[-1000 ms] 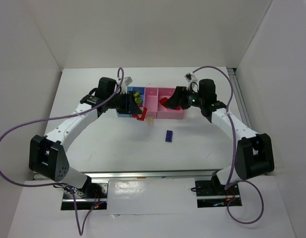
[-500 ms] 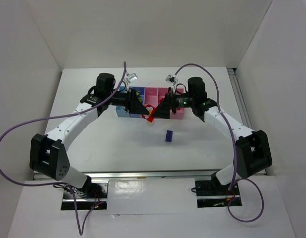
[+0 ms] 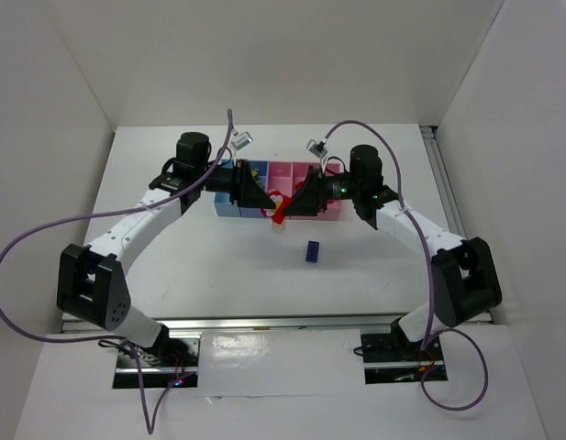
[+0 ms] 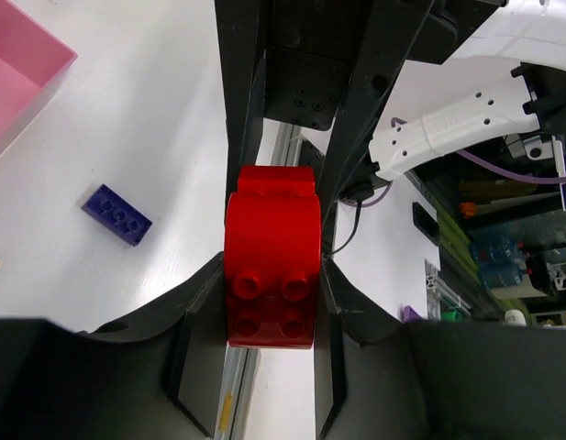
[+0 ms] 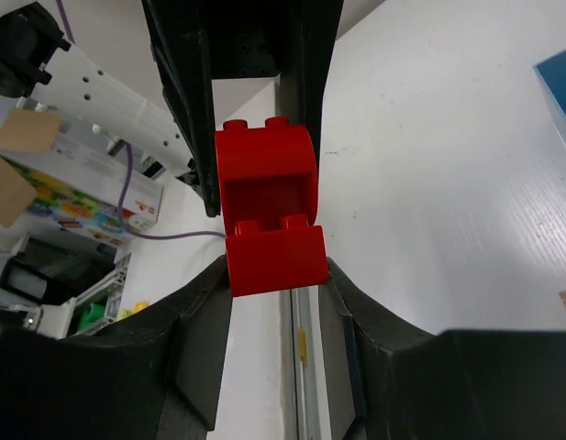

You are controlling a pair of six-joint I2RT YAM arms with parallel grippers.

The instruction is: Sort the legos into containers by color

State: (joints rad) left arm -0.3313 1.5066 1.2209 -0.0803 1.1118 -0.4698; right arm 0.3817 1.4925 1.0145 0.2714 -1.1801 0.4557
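Two joined red legos (image 3: 281,213) hang above the table in front of the containers (image 3: 284,171), held from both sides. My left gripper (image 3: 267,205) is shut on the near red lego (image 4: 269,293). From the other side, my right gripper (image 3: 294,208) has its jaws pressed on the other red lego (image 5: 275,258). A dark blue-purple lego (image 3: 313,251) lies flat on the table nearer the bases, and also shows as the blue-purple lego (image 4: 117,215). What lies inside the bins is mostly hidden by the grippers.
The row of bins runs from a blue bin (image 3: 227,204) on the left to a pink bin (image 3: 332,213) on the right. A pink bin corner (image 4: 16,82) and a blue bin corner (image 5: 562,82) show in the wrist views. White walls enclose the table.
The right gripper swung left from the pink bin to meet the left gripper and closed on the red legos. The left gripper lifted them off the table in front of the bins.
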